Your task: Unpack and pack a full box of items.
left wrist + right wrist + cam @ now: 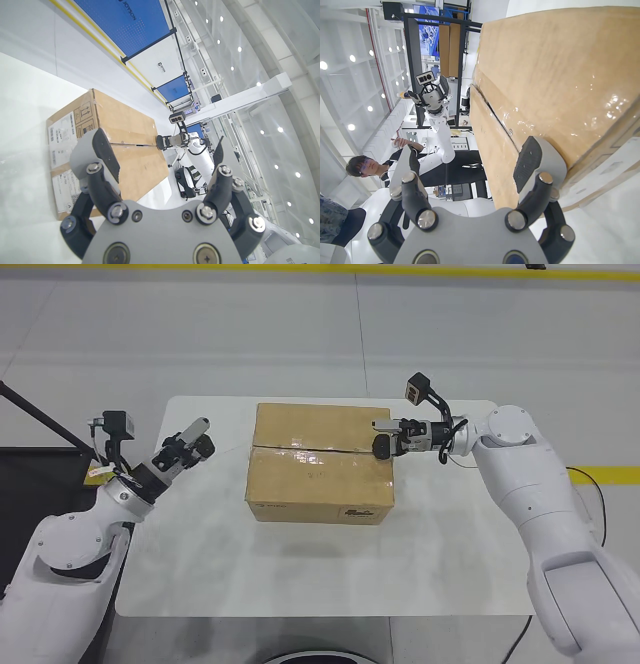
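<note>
A closed brown cardboard box (pixel 320 474) stands in the middle of the white table (pixel 210 564), its top flaps meeting at a taped seam (pixel 320 448). My right gripper (pixel 381 438) is open at the box's right end, level with the seam; one pad (pixel 528 163) sits close to the top edge by the seam (pixel 495 112), the other finger (pixel 410 160) stands off in the air. My left gripper (pixel 197 440) is open and empty, hanging over the table to the left of the box (pixel 120 150), apart from it.
Labels cover the box's left end (pixel 62 155). Bare table lies in front of the box and to its left. A black stand (pixel 40 414) is off the table's left edge. Grey floor with yellow lines (pixel 600 474) surrounds the table.
</note>
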Robot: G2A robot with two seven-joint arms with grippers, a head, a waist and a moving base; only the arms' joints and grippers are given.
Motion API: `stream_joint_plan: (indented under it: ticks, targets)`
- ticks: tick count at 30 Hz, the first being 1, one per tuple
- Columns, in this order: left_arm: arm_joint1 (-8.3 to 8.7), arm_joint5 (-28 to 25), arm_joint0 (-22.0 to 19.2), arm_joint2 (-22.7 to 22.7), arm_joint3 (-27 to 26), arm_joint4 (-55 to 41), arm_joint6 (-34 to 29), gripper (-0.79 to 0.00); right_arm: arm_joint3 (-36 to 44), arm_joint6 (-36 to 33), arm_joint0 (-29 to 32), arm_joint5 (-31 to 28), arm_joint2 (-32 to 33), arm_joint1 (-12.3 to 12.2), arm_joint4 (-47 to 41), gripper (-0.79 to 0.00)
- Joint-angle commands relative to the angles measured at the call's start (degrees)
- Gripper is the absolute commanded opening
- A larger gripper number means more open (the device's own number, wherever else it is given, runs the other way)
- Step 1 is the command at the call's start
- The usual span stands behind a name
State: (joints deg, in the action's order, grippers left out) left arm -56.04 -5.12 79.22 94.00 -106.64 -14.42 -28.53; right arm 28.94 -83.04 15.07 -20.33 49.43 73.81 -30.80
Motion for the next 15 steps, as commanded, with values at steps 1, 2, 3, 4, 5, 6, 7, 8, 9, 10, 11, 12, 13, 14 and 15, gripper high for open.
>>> stream_joint_plan:
  ticks: [1, 2, 3, 4, 5, 6, 7, 8, 9, 10, 11, 12, 13, 14, 15]
  targets:
    - [-0.54, 2.2, 1.9, -1.1, 0.2, -2.7, 5.8, 0.000, 0.0, 0.0, 0.0, 0.0, 0.0, 0.0, 0.0, 0.000]
    - [-0.82, 3.2, 2.8, -1.4, 0.3, -3.7, 9.0, 0.000, 0.0, 0.0, 0.0, 0.0, 0.0, 0.0, 0.0, 0.000]
    - [-1.08, 3.9, 3.9, -2.0, -0.2, -4.7, 11.3, 0.000, 0.0, 0.0, 0.0, 0.0, 0.0, 0.0, 0.0, 0.000]
    - [-1.29, 4.3, 5.1, -2.5, -0.6, -5.5, 12.9, 0.000, 0.0, 0.0, 0.0, 0.0, 0.0, 0.0, 0.0, 0.000]
    - [-1.47, 4.8, 6.1, -2.5, -0.8, -5.3, 15.5, 0.000, 0.0, 0.0, 0.0, 0.0, 0.0, 0.0, 0.0, 0.000]
    - [-1.69, 5.1, 7.1, -2.9, -1.3, -5.7, 17.5, 0.000, 0.0, 0.0, 0.0, 0.0, 0.0, 0.0, 0.0, 0.000]
    - [-1.90, 5.6, 8.0, -3.3, -1.4, -6.5, 19.1, 0.000, 0.0, 0.0, 0.0, 0.0, 0.0, 0.0, 0.0, 0.000]
    - [-2.07, 6.7, 8.7, -3.5, -1.3, -6.4, 21.2, 0.000, 0.0, 0.0, 0.0, 0.0, 0.0, 0.0, 0.0, 0.000]
    - [-2.26, 8.3, 9.3, -4.1, -1.4, -6.9, 22.8, 0.000, 0.0, 0.0, 0.0, 0.0, 0.0, 0.0, 0.0, 0.000]
    - [-2.47, 9.8, 9.6, -4.7, -1.4, -8.2, 23.8, 0.000, 0.0, 0.0, 0.0, 0.0, 0.0, 0.0, 0.0, 0.000]
    - [-2.65, 10.5, 9.7, -5.2, -1.3, -9.1, 24.5, 0.000, 0.0, 0.0, 0.0, 0.0, 0.0, 0.0, 0.0, 0.000]
    - [-2.80, 11.1, 9.7, -5.7, -1.0, -9.4, 25.2, 0.000, 0.0, 0.0, 0.0, 0.0, 0.0, 0.0, 0.0, 0.000]
    - [-2.96, 11.4, 9.7, -6.2, -0.8, -10.0, 25.6, 0.000, 0.0, 0.0, 0.0, 0.0, 0.0, 0.0, 0.0, 0.000]
    - [-3.10, 11.7, 9.7, -6.8, -0.6, -10.4, 25.7, 0.000, 0.0, 0.0, 0.0, 0.0, 0.0, 0.0, 0.0, 0.000]
    - [-3.20, 12.1, 9.6, -7.3, -0.2, -9.9, 26.1, 0.000, 0.0, 0.0, 0.0, 0.0, 0.0, 0.0, 0.0, 0.000]
